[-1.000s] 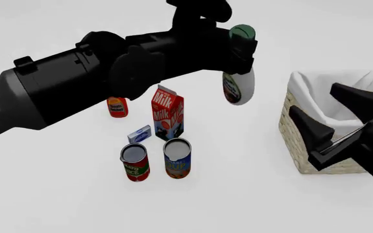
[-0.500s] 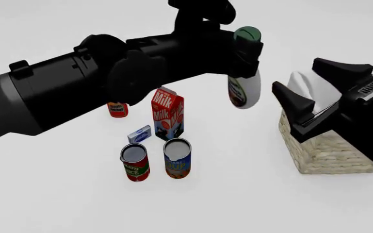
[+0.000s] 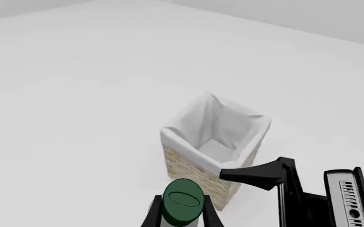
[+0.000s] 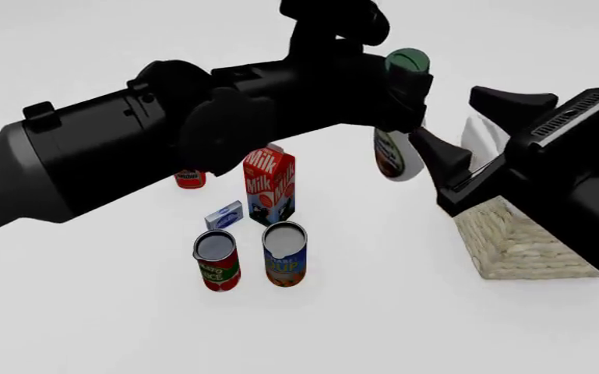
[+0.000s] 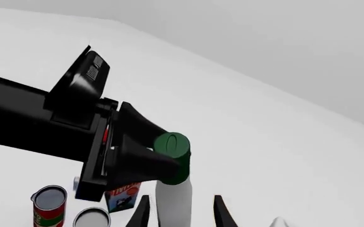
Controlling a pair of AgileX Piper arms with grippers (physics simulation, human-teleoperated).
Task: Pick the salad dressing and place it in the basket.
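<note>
— Two arms are crowding one bottle now. From the left wrist view: the left gripper [image 3: 182, 218] is pinching the salad dressing [image 3: 183, 207] just under its green cap, with the basket [image 3: 200, 165] beyond and below it, its white lining open.

— And the front view?

— The salad dressing [image 4: 395, 148] hangs in the air off the left gripper [image 4: 403, 93], well above the table, near the basket [image 4: 528, 245] but not over it. Over the last second it has drifted toward the basket. Meanwhile the right gripper [image 4: 460, 132] has risen from in front of the basket to just beside the bottle, fingers spread.

— A handover?

— Looks like one is being set up. In the right wrist view the right gripper [image 5: 180, 213] has its fingers apart on either side of the white body of the salad dressing [image 5: 172, 189], not closed on it.

— The other groceries?

— The milk carton [image 4: 270, 185] and two cans [image 4: 283, 253] stand where they were.
</note>
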